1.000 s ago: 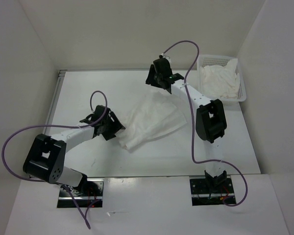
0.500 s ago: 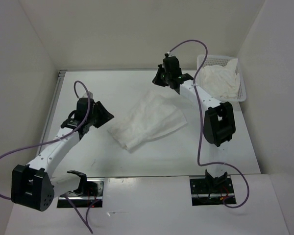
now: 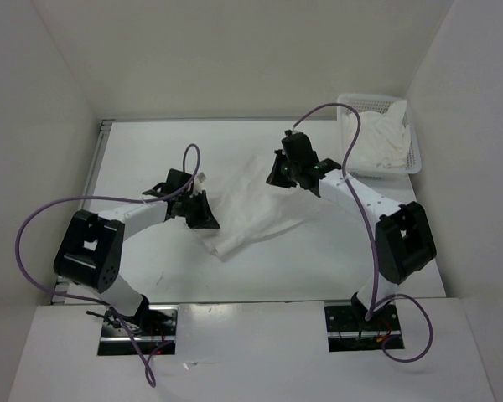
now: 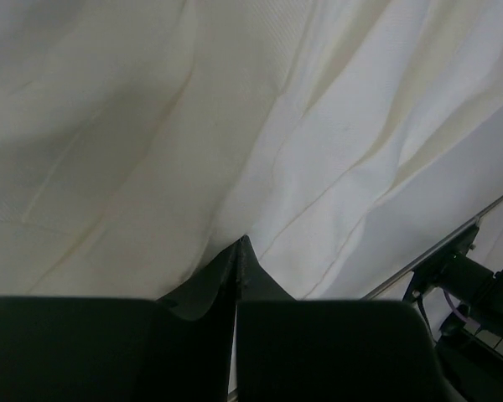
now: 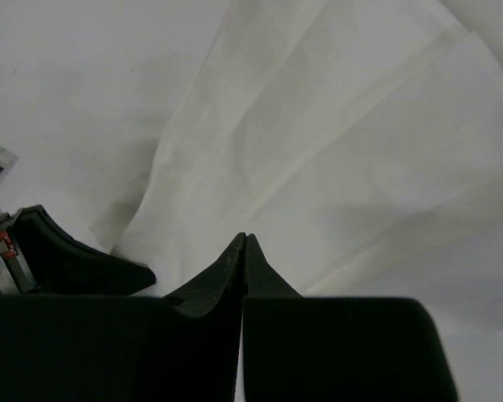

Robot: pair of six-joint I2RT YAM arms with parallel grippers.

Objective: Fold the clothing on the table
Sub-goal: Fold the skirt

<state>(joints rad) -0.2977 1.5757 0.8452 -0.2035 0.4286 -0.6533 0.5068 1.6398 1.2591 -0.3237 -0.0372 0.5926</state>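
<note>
Table (image 3: 151,159) white, metal-rimmed; walls (image 3: 235,50) white.

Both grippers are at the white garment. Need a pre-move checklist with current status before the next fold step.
1. Left gripper shut: ok.
2. Left gripper holding the white thin pleated fabric garment: likely ok, creases converge at its tips.
3. Right gripper shut: ok.
4. Right gripper holding the garment: cannot tell; its tips sit over the fabric, with no bunching visible.
5. Garment lying mostly on the white flat tabletop: ok.
6. White mesh plastic basket apart from the garment: ok.
</note>
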